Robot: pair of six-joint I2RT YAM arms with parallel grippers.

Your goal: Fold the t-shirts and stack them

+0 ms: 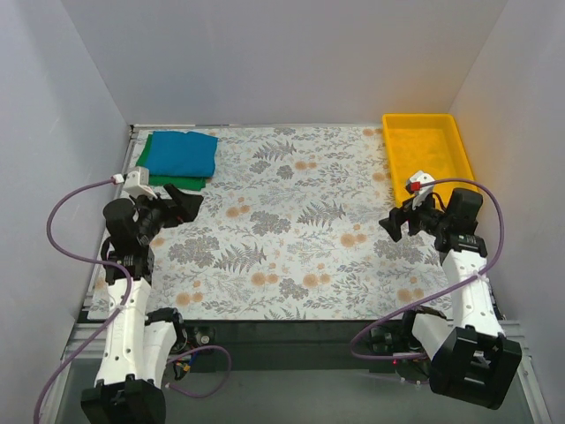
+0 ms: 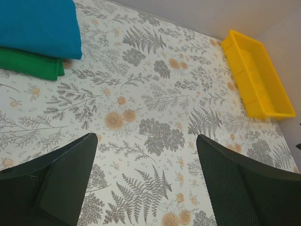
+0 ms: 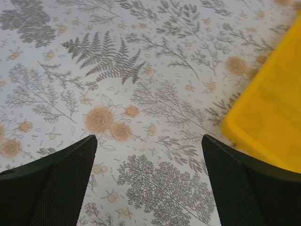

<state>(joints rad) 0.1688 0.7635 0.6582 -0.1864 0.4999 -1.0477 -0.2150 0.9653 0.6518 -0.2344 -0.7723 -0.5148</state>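
Bench (image 1: 291,221) surface is pale, printed with grey ferns and orange flowers, and plain white walls (image 1: 291,62) box it in on three sides. A yellow tray (image 1: 427,146) sits in the far right corner. In the far left corner the teal-blue t-shirt (image 1: 183,152) lies folded on top of the folded green t-shirt (image 1: 175,183), whose edge shows underneath. The left pincer (image 1: 183,205) hovers just on the near side of this stack, clear of it, spread apart and empty. The right pincer (image 1: 395,225) is well apart from the shirts, beside the tray's near end, wide apart and empty.
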